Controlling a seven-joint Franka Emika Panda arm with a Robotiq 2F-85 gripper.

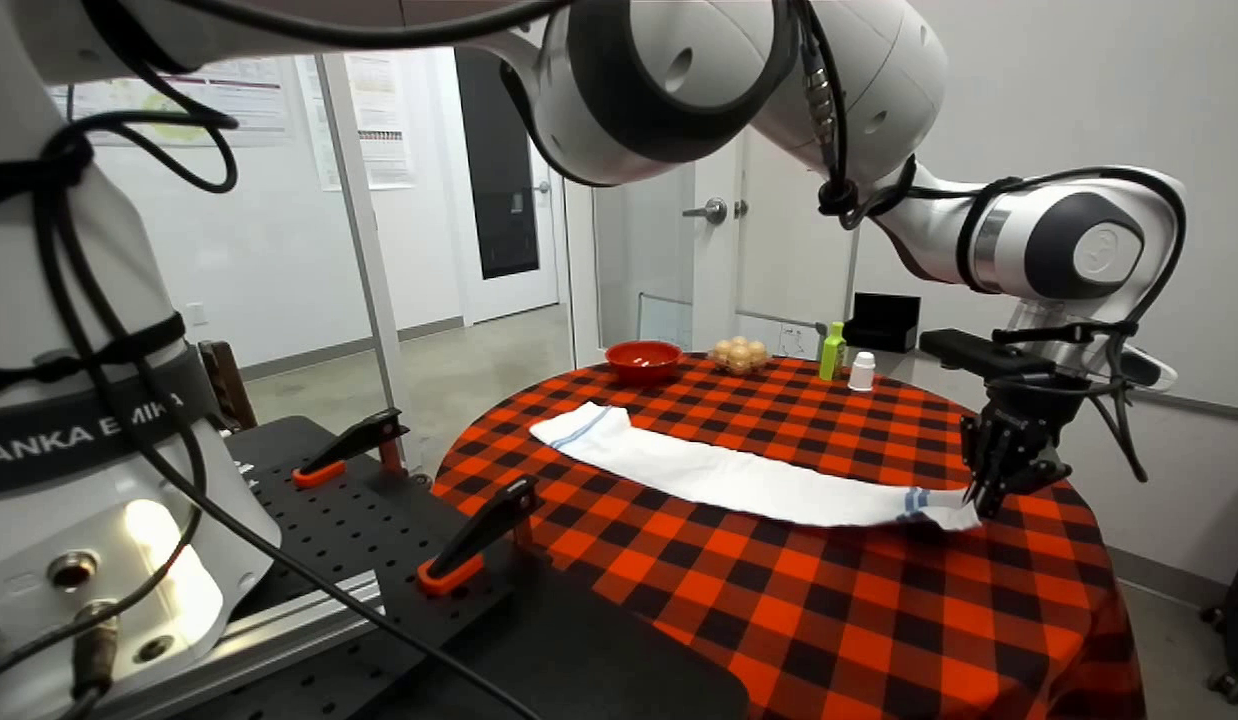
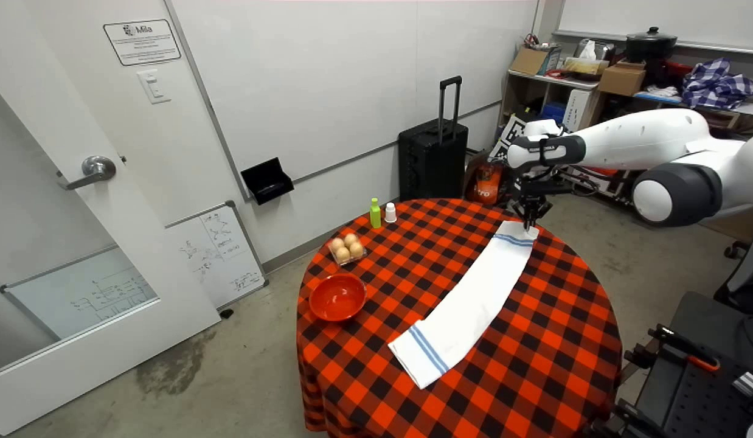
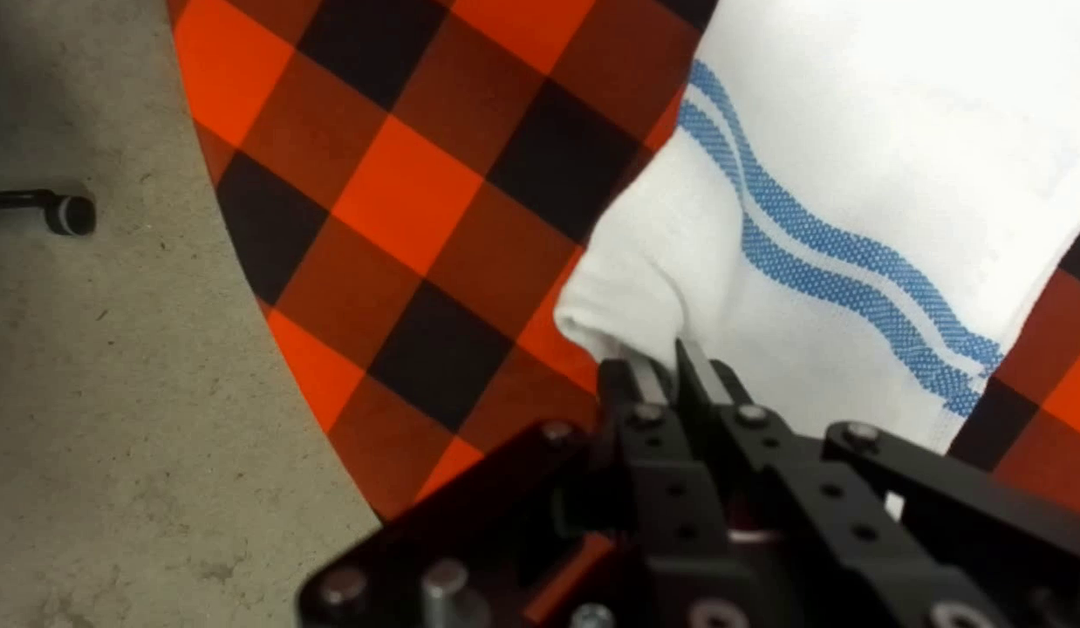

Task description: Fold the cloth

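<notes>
The cloth is a long, narrow white strip with blue stripes at both ends, laid out across the table in both exterior views (image 1: 739,482) (image 2: 474,298). At its end by the far edge of the robot's reach, my gripper (image 1: 982,503) (image 2: 528,225) is shut on it. In the wrist view the fingertips of the gripper (image 3: 666,371) pinch a corner of the cloth (image 3: 898,131), which bunches into a small raised fold there. The striped band beside the grip looks wavy, and the fabric between the fingers is mostly hidden.
A red-and-black checkered tablecloth (image 2: 553,340) covers the round table. A red bowl (image 2: 337,297), a pack of eggs (image 2: 347,249), a green bottle (image 2: 375,214) and a white bottle (image 2: 390,213) stand toward one side. Clamps (image 1: 479,535) sit on the robot's black base.
</notes>
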